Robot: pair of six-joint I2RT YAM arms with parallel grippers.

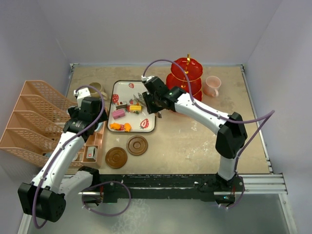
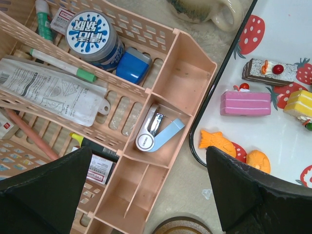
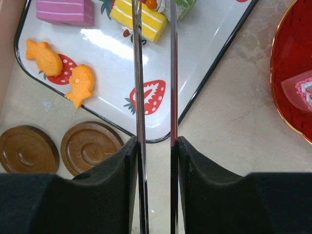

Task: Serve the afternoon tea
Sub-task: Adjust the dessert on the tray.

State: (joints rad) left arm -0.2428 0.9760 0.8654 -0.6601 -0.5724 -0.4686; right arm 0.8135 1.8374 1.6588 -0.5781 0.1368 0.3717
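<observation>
My right gripper [image 3: 156, 146] is clamped on the tweezers [image 3: 138, 73], so their blades reach out over the tray [image 3: 209, 39], across a yellow cake [image 3: 122, 17]. The tray also holds a pink cake [image 3: 66, 9] and two orange fish [image 3: 45, 57]. Right of it, the stand [image 3: 292, 58] holds one pink sweet [image 3: 303, 90]. Two coasters [image 3: 90, 146] lie near, nothing on them. My left gripper [image 2: 148, 187] hangs wide open over the organiser [image 2: 187, 68].
</observation>
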